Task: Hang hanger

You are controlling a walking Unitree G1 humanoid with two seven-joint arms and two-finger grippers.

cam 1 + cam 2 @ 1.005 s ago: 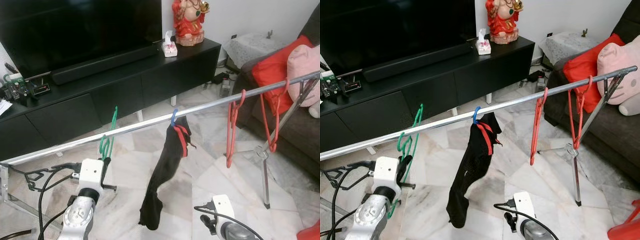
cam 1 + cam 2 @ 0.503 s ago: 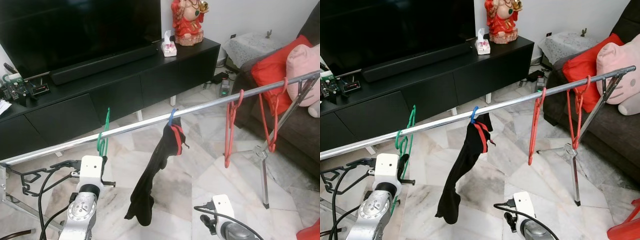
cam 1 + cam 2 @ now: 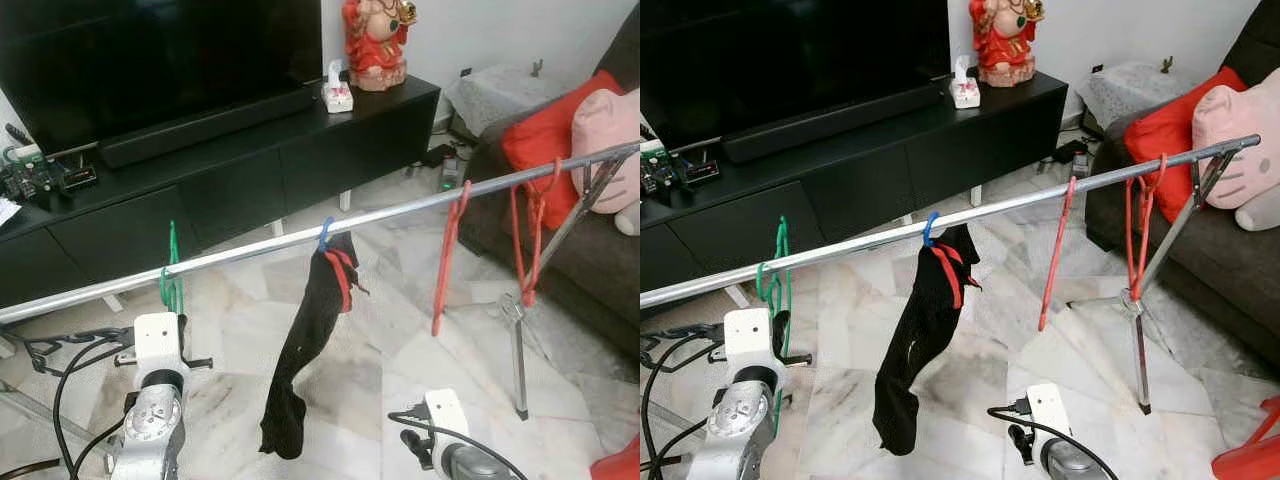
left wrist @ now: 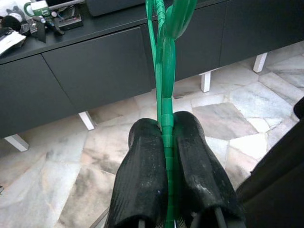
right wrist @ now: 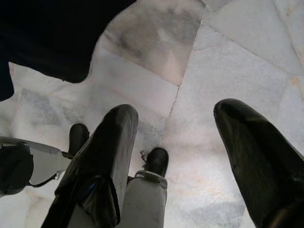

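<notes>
A: Where is the green hanger (image 3: 171, 280) at this moment?

B: Its hook sits over the silver rail (image 3: 400, 207), at about 9 o'clock in the head view. The body of the hanger hangs below the rail, just above the left arm.

A: And the left gripper (image 4: 166, 130)?

B: In the left wrist view its two black fingers (image 4: 142, 175) are pressed together on the thin green bar of the hanger. So it is clamped on the green hanger.

A: What else hangs on the rail?

B: Near the middle there is a blue hook (image 3: 325, 232) with a black garment (image 3: 305, 350) that has a red edge. Toward 2 o'clock I see two red hangers (image 3: 447, 255), set a little apart. The rail rests on a metal stand (image 3: 518, 330) at 3 o'clock.

A: The right gripper (image 5: 175, 142)?

B: It is low, pointing at the marble floor (image 5: 228, 61), and its fingers stand wide apart with nothing between them.

A: And behind?

B: A black TV cabinet (image 3: 260, 150) at 12 o'clock, with a red figurine (image 3: 377, 40) on it.
</notes>
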